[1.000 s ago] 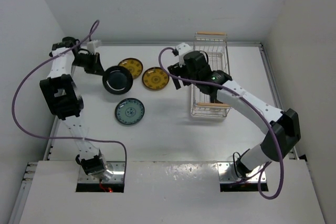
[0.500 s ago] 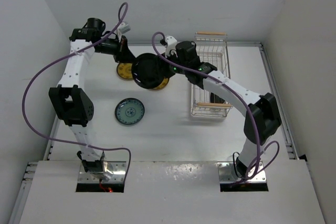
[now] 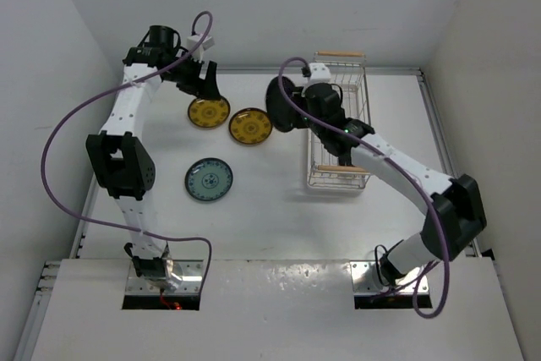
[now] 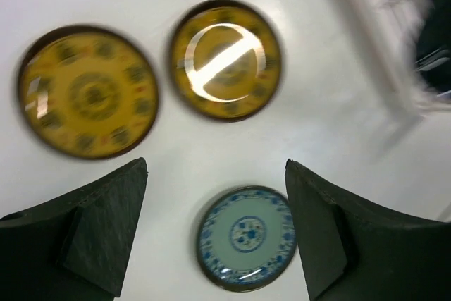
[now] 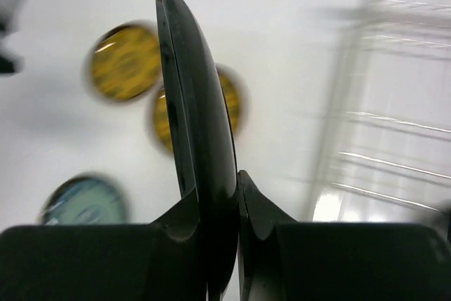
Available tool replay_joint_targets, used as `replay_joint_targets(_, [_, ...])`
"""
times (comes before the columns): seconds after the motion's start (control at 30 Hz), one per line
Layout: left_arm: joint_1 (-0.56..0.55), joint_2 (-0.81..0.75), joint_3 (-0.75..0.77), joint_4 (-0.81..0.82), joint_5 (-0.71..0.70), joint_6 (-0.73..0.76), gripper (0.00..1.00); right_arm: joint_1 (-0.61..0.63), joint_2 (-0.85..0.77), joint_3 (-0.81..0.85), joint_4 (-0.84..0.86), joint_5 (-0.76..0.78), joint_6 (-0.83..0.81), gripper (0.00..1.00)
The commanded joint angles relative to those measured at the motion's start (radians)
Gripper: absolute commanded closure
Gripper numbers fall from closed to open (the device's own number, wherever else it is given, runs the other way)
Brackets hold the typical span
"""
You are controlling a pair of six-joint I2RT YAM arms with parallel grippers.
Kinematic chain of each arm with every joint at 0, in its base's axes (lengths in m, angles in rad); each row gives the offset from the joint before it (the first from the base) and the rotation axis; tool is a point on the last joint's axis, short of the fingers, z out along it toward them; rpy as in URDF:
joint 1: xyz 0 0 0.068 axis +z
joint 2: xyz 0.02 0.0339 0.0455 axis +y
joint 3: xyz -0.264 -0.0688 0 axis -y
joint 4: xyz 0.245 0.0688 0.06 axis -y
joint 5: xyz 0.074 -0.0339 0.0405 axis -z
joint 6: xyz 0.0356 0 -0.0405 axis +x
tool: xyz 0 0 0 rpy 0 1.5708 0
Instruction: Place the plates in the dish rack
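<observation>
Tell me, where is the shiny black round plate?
In the top view, the glossy black round plate stands on edge in the right gripper, between the mustard-yellow patterned plate and the white wire dish rack.

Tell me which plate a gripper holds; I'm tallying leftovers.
The black plate, on edge in the right gripper; both yellow plates and the teal plate lie flat.
</observation>
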Motion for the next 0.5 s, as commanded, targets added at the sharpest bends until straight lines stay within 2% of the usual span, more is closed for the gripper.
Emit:
replay_joint_targets(0.0, [0.011,0.010,0.009,0.072,-0.289,-0.092,0.17,0.038,-0.117,0.028,-0.098,0.518,-0.076,1.00])
replay_joint_targets(0.03, [0.011,0.010,0.000,0.072,-0.360,-0.092,0.17,0.046,-0.127,0.032,-0.154,0.669,-0.083,1.00])
replay_joint_targets(0.1, [0.020,0.019,-0.026,0.072,-0.401,-0.092,0.17,0.064,-0.128,0.026,-0.228,0.834,-0.116,1.00])
replay_joint_targets(0.13, [0.020,0.019,-0.038,0.072,-0.412,-0.083,0.17,0.071,-0.128,0.020,-0.315,0.865,-0.107,1.00])
replay_joint_targets(0.27, [0.020,0.019,-0.103,0.029,-0.392,-0.021,0.19,0.066,-0.130,0.008,-0.529,0.908,0.058,1.00])
replay_joint_targets(0.37, [0.020,0.040,-0.146,-0.057,-0.340,0.081,0.20,0.063,-0.147,-0.073,-0.549,0.896,0.091,1.00])
replay_joint_targets(0.47, [0.020,0.070,-0.189,-0.132,-0.327,0.163,0.20,0.038,-0.172,-0.133,-0.481,0.832,0.042,1.00])
